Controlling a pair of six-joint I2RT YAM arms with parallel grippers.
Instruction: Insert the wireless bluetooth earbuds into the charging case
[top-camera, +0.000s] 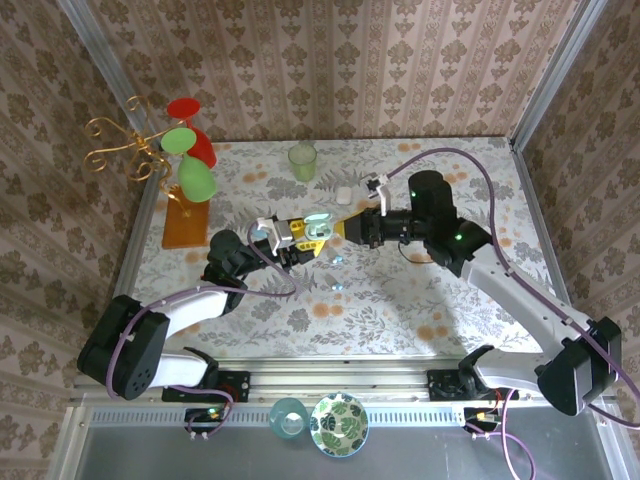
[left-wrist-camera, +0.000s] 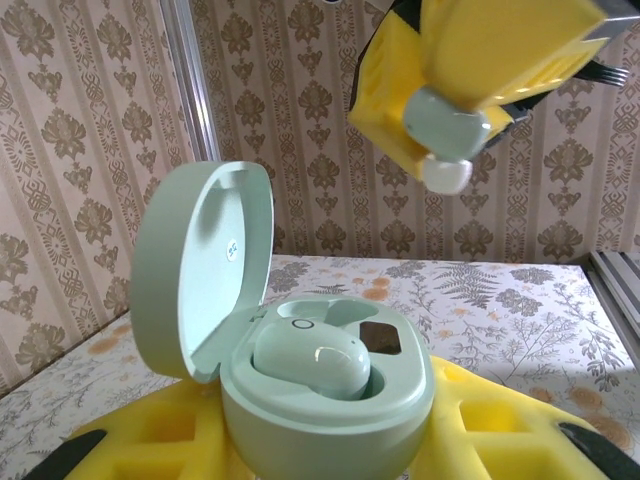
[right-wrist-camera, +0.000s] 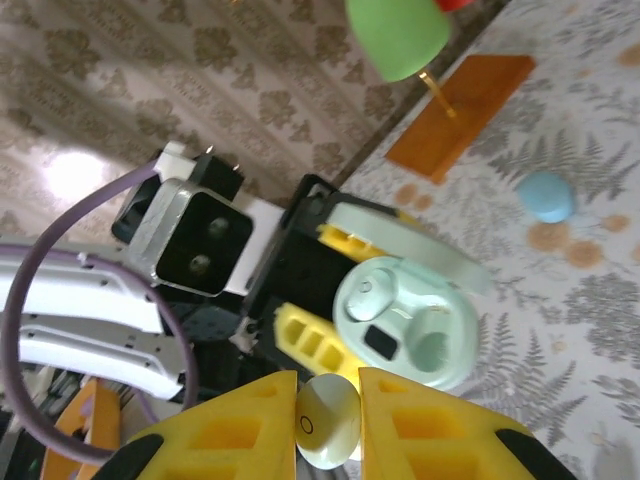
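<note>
My left gripper (top-camera: 303, 241) is shut on an open mint-green charging case (left-wrist-camera: 330, 410), held lid-up (left-wrist-camera: 205, 270) between its yellow pads (left-wrist-camera: 505, 425). One mint earbud (left-wrist-camera: 312, 358) sits in the case's left well; the other well (right-wrist-camera: 430, 352) is bare. My right gripper (top-camera: 342, 231) is shut on a second mint earbud (right-wrist-camera: 328, 420), pinched between its yellow fingers (right-wrist-camera: 225, 430). In the left wrist view that earbud (left-wrist-camera: 447, 122) hangs above and to the right of the case, apart from it. The case (right-wrist-camera: 405, 325) lies just ahead of the right fingertips.
A light blue pebble case (right-wrist-camera: 546, 195) lies on the floral table (top-camera: 400, 300). A white case (top-camera: 343, 195) and a green cup (top-camera: 302, 160) stand further back. Green and red wine glasses (top-camera: 190, 160) hang over an orange board (top-camera: 187, 222) at the left.
</note>
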